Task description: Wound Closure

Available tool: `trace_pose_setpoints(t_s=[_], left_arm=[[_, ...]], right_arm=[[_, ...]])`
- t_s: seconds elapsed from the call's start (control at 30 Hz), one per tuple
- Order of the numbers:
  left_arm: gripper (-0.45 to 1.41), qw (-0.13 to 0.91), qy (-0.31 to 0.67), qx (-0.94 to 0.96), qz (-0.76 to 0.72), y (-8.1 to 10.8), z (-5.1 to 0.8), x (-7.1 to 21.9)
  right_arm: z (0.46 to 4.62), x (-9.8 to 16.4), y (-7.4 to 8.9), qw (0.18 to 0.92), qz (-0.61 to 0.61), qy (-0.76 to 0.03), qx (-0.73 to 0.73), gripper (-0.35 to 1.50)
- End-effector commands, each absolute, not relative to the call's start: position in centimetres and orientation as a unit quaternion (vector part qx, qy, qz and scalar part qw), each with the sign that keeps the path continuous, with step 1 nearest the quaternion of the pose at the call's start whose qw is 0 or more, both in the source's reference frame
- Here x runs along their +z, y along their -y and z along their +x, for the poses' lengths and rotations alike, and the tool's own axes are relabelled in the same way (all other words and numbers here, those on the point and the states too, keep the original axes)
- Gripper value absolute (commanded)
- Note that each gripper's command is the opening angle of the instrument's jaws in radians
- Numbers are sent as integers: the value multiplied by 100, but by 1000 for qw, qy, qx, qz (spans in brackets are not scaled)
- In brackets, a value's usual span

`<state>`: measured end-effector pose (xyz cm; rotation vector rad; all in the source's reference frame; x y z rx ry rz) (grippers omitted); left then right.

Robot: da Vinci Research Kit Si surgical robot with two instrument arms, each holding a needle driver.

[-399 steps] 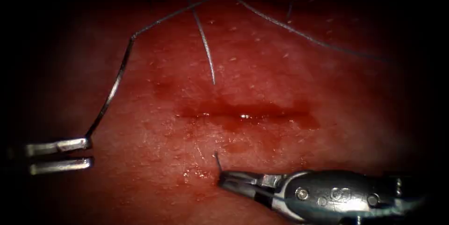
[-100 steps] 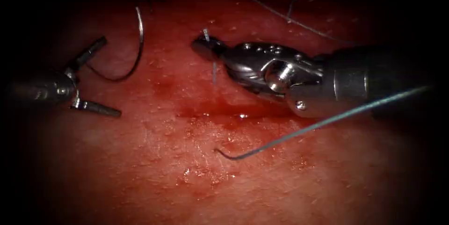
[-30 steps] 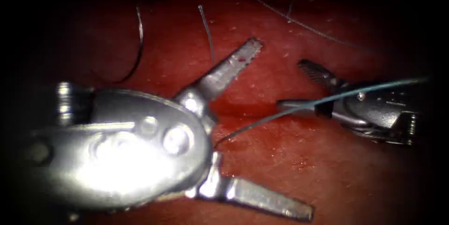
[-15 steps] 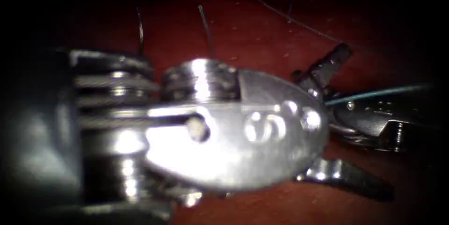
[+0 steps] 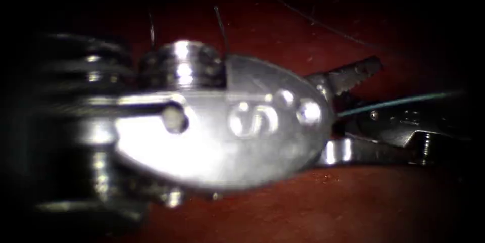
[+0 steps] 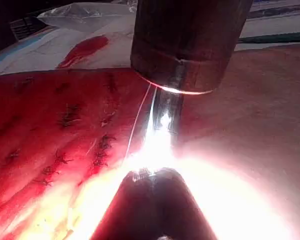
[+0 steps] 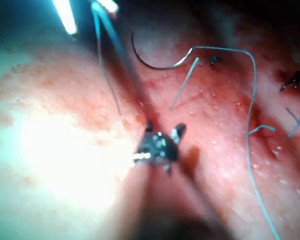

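Two tools, one needle, one long thread and at least two short cut ends are what you can count here, and much of that is covered.

Hidden:
- In the endoscope view your left tool (image 5: 371, 106) sits very close to the lens. Its bright body blocks the middle of the tissue (image 5: 353, 207), and the cut lies behind it.
- The right tool (image 5: 404, 124) is dark and half tucked behind the left claw, so its tip is lost. In the right wrist view its tip (image 7: 159, 142) is a small dark blob. I cannot tell what it has hold of, if anything.
- In the left wrist view glare swallows the tool's end. Only the shaft (image 6: 185, 40) and the tissue (image 6: 50, 125) with several dark old stitches (image 6: 65, 116) read clearly.

Seen:
- Your left claw is spread wide. The toothed upper half angles up and the lower half lies flat. It grips nothing.
- The thread (image 5: 399, 102) runs in from the right and passes between the two halves. Where it ends is hidden.
- The needle (image 5: 151, 23) shows as a thin sliver past the left tool, toward the endoscope's left. The right wrist view gives its whole curve (image 7: 150, 64), lying loose on the tissue (image 7: 215, 165). Neither tool holds it and it is not in the tissue.
- One short cut end (image 5: 220, 23) stands beside the needle. Another is seen near the looping thread (image 7: 250, 100).
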<state>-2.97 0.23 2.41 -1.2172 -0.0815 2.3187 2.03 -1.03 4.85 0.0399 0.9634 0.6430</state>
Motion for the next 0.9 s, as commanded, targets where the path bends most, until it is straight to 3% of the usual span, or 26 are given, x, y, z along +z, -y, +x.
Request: trace_pose_setpoints(t_s=[0.03,0.1,0.17,0.23,0.53,0.9], left_arm=[[22,259,28,854,-451,-27,-303,244],[-3,252,23,856,-451,-26,-305,245],[-13,252,21,856,-450,-27,-307,248],[-43,251,20,857,-450,-27,-308,251],[-45,248,5,841,-482,-22,-285,249],[-45,276,12,788,-550,-20,-181,261]], right_arm=[[208,490,107,837,20,-455,304,126],[208,490,108,837,20,-455,304,126],[208,490,108,837,20,-455,304,126],[208,490,108,837,20,-455,304,126],[209,489,110,836,22,-456,303,126],[209,472,112,820,115,-503,247,126]])
